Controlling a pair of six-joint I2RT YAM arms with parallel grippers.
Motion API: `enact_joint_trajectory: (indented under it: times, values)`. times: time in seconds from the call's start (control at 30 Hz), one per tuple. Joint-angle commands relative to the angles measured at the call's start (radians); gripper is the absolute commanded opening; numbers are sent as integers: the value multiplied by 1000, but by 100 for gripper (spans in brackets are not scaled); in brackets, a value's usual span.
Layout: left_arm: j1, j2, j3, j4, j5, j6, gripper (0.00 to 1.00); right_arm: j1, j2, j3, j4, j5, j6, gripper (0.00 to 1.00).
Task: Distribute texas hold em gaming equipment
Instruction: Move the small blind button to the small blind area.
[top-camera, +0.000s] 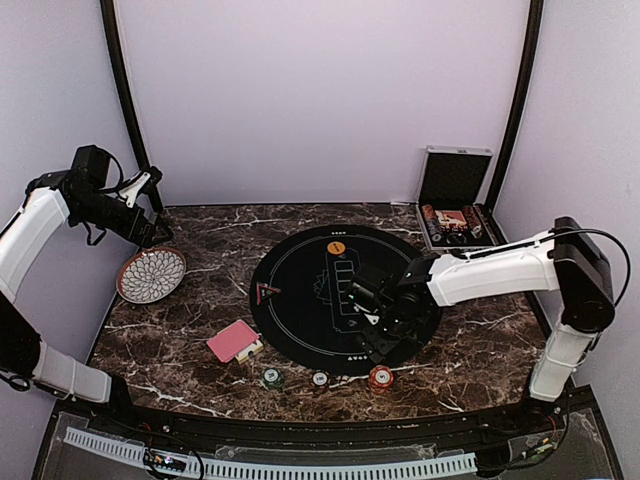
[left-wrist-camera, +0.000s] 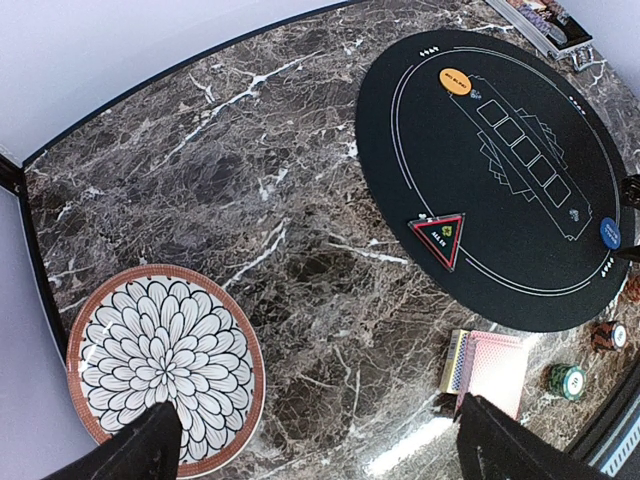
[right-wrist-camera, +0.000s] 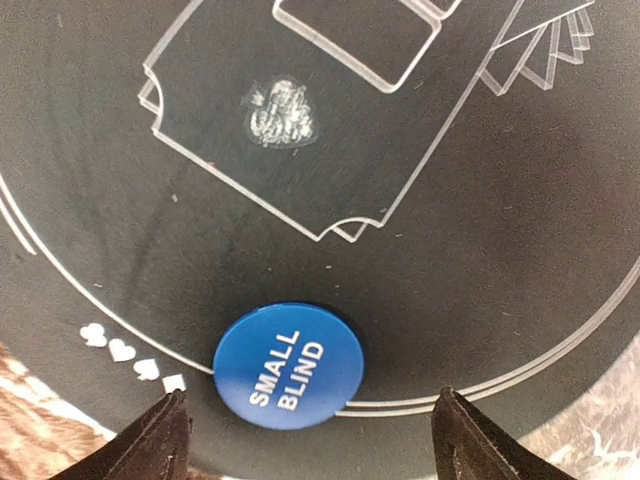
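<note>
the left gripper (top-camera: 150, 203) hung over the table's far left corner with its fingers (left-wrist-camera: 150, 445) spread wide and nothing between them, apparently parked out of the other arm's way. the plate (top-camera: 151, 275) lay just below it, bare, and played no part in the layout. the cards (top-camera: 233, 341) sat as a red-backed stack on the marble just off the mat (top-camera: 290, 322), probably waiting to be dealt. a triangle marker (top-camera: 266, 293) lay on the mat's left edge, as though marking a seat. three chips (top-camera: 319, 379) stood in a loose row on the marble along the mat's near rim, close to the front edge, likely one player's stake. an orange button (top-camera: 336, 247) rested near the mat's far rim, opposite them. the right gripper (top-camera: 375, 327) reached low over the mat's near right part, its fingers (right-wrist-camera: 160, 440) open on either side of the blue button (right-wrist-camera: 288, 365) and clear of it. the button, marked small blind, lay flat across the printed border line, so it looked set down at its seat rather than held. the case (top-camera: 455, 205) stood open at the far right, more pieces inside.
</note>
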Motion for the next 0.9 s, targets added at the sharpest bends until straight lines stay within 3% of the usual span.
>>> enact_joint_trajectory:
  times: [0.0, 0.33, 0.6, 0.87]
  values:
    - [2, -20, 24, -27, 8, 9, 99, -12, -66, 94, -77, 12, 28, 85]
    - [2, -19, 25, -12, 8, 8, 99, -8, -119, 221, -196, -8, 65, 82]
    - [2, -18, 30, -18, 15, 18, 99, 119, -188, 163, -299, -100, 122, 94]
    - [2, -25, 37, -36, 18, 28, 99, 164, -157, 89, -229, -152, 158, 99]
